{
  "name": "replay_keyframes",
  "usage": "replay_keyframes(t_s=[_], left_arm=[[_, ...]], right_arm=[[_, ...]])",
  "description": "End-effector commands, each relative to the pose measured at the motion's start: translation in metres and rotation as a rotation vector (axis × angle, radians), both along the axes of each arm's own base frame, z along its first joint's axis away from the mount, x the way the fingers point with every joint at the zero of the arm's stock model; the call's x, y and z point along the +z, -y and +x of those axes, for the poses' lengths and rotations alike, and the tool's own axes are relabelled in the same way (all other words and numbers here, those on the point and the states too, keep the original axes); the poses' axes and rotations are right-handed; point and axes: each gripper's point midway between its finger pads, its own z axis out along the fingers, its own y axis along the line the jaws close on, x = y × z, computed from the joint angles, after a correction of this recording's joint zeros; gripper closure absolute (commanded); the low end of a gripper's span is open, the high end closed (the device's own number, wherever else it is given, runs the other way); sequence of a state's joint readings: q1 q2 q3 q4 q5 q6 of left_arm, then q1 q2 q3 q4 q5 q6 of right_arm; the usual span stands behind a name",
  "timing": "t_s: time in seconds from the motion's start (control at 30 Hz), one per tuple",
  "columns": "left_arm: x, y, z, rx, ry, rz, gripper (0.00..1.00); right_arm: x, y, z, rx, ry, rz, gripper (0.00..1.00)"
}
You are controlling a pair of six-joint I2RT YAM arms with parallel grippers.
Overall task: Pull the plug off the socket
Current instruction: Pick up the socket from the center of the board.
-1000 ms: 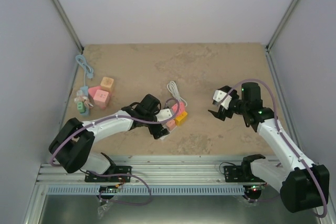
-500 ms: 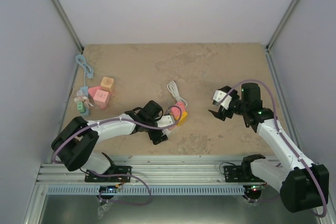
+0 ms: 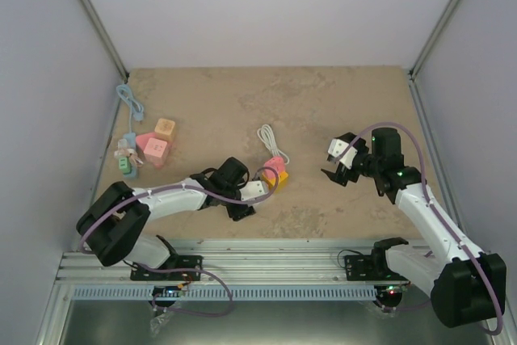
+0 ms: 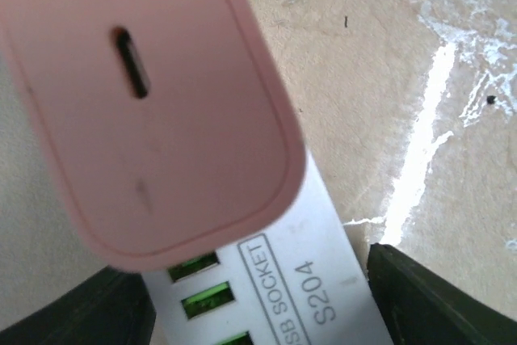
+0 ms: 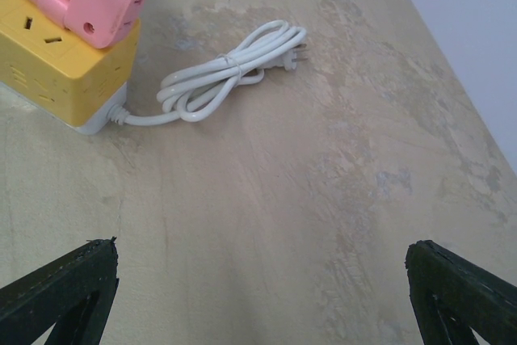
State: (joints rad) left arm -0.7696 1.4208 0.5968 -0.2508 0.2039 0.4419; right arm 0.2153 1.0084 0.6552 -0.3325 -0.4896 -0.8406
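My left fingers (image 4: 436, 305) have just narrowed around the socket (image 4: 307, 296), pink plug (image 4: 153, 103) still seated in it; gripping yet, I cannot tell. My right fingers (image 5: 56, 288) gape empty, free to pull.

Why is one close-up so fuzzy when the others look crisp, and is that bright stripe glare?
Left wrist view: the pink plug fills the upper left of the frame, soft-edged; the white socket strip shows readable print; the stripe on the tabletop may be glare or a pale vein. Right wrist view: crisp, the white cable faintly shadowed. Top view: even light.
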Motion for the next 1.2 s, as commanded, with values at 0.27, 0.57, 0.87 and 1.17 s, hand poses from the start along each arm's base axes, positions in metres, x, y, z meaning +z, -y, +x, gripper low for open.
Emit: replay_keyframes(t_s=[0.27,0.57,0.87,1.17], left_arm=[[0.007,0.008,0.017,-0.071,0.025,-0.056,0.59],[0.019,0.02,0.022,-0.161,0.064,-0.072,1.0],[0.032,0.019,0.011,-0.297,0.126,-0.081,1.0],[0.055,0.01,0.006,-0.321,0.181,-0.067,1.0]], right_arm=[[0.018,-0.015,-0.01,0.116,0.014,0.042,0.02],[0.035,-0.035,-0.041,0.294,-0.028,0.098,0.02],[0.044,-0.06,-0.06,0.448,-0.081,0.143,0.05],[0.036,-0.089,-0.067,0.509,-0.141,0.142,0.07]])
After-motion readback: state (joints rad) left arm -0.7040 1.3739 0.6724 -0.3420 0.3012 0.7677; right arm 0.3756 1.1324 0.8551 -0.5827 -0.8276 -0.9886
